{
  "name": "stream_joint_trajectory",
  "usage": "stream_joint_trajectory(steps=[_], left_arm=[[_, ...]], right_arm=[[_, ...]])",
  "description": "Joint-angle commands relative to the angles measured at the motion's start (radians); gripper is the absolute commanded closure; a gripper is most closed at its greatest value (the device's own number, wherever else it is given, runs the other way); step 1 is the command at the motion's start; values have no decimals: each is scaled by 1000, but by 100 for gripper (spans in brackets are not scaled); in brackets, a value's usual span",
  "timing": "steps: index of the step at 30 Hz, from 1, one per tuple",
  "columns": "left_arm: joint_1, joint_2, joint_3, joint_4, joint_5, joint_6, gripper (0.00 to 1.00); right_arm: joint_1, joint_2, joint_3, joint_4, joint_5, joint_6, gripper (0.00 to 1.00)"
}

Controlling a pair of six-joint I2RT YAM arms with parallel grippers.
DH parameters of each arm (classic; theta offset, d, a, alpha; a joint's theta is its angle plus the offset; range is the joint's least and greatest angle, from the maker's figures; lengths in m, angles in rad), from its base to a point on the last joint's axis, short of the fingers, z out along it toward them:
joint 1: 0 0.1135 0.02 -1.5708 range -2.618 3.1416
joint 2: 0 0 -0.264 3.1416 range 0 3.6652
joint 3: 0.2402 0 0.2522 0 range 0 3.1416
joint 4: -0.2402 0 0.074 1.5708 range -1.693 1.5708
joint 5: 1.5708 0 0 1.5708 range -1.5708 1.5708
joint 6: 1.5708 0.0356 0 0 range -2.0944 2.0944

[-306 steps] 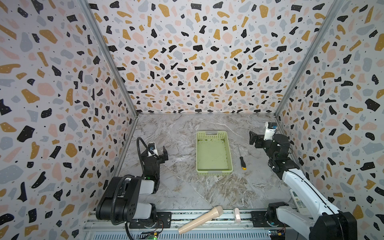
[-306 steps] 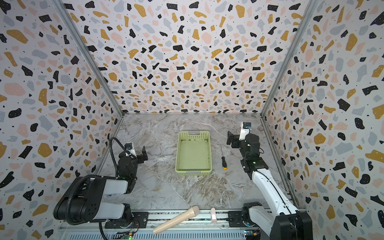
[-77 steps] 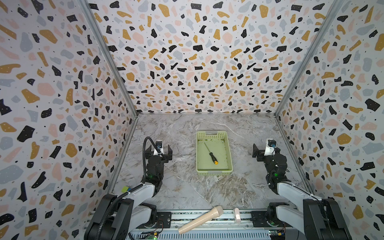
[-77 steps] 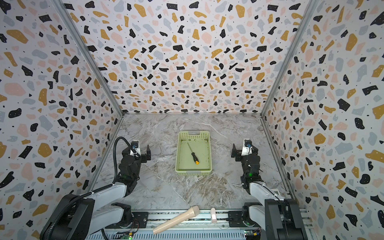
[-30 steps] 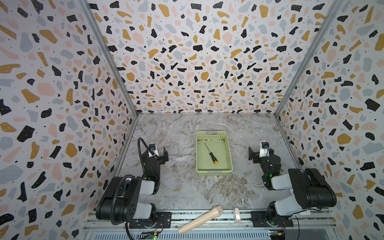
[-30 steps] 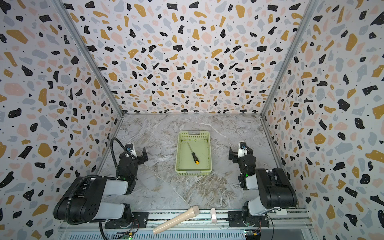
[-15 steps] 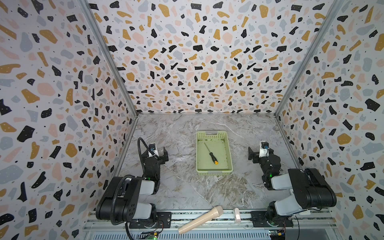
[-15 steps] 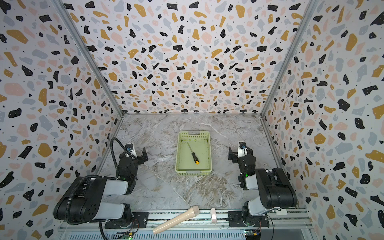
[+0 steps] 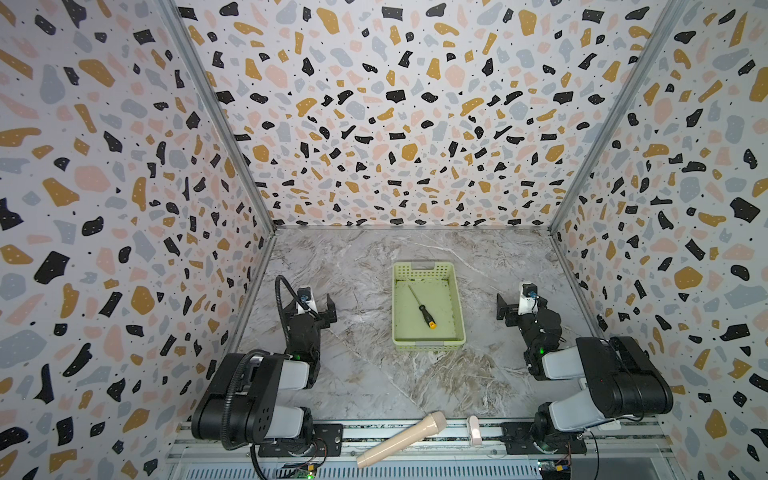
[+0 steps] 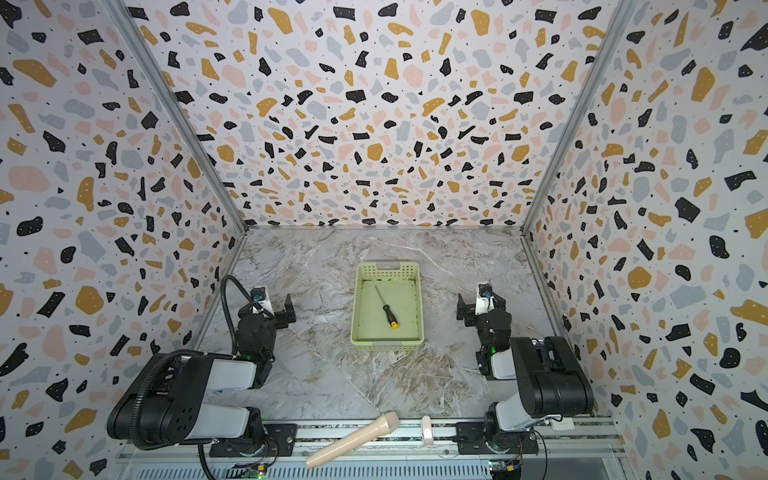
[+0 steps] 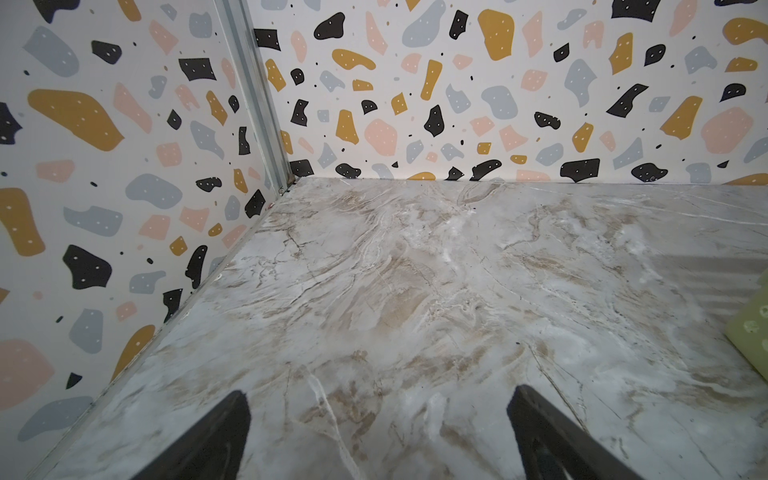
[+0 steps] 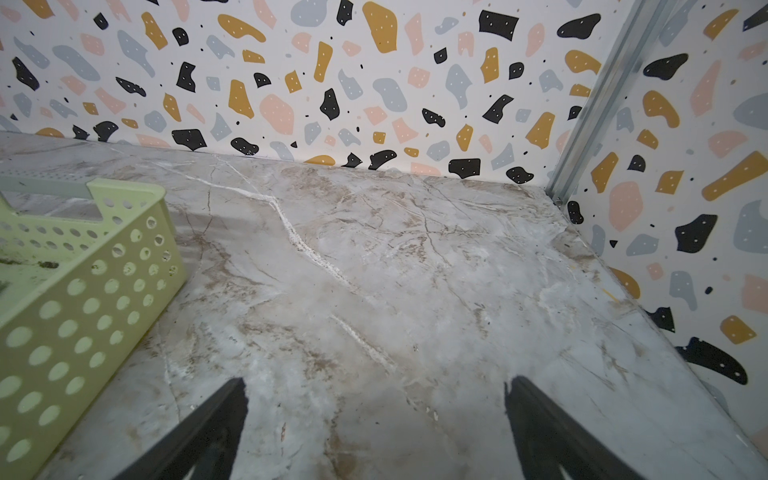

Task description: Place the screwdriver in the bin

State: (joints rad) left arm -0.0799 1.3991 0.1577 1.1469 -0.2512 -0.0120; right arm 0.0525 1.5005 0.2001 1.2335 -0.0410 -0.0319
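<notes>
The screwdriver (image 9: pixel 422 308) (image 10: pixel 386 311), with a thin silver shaft, black handle and orange end cap, lies slantwise on the floor of the pale yellow-green bin (image 9: pixel 458 299) (image 10: pixel 420 299) in both top views. My left gripper (image 9: pixel 309 307) (image 10: pixel 266 309) rests low over the table, left of the bin, open and empty (image 11: pixel 378 399). My right gripper (image 9: pixel 524 305) (image 10: pixel 482 307) sits to the right of the bin, also open with bare marble between its fingers (image 12: pixel 374 386). The bin's perforated wall (image 12: pixel 83 291) shows in the right wrist view, and a corner of the bin (image 11: pixel 752 328) in the left wrist view.
A long beige cylindrical handle (image 9: pixel 401 444) (image 10: pixel 353 440) lies on the front rail beside a small white piece (image 9: pixel 473 430). Terrazzo-patterned walls close in the marble table on three sides. Both arms are folded back near the front corners.
The screwdriver, earlier on the table right of the bin, now lies inside it. My right arm has drawn back and folded. Nothing has moved in the last second.
</notes>
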Motion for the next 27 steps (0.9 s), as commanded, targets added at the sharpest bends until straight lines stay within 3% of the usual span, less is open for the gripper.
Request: stream_joint_trajectory(steps=[1,27], left_arm=[[-4,-3,8,53,-18,3,0],[-12,-4,6,53,-33,7,0]], right_arm=[[4,-7,18,-2,1,3,1],[8,-7,17,-1,7,3,1]])
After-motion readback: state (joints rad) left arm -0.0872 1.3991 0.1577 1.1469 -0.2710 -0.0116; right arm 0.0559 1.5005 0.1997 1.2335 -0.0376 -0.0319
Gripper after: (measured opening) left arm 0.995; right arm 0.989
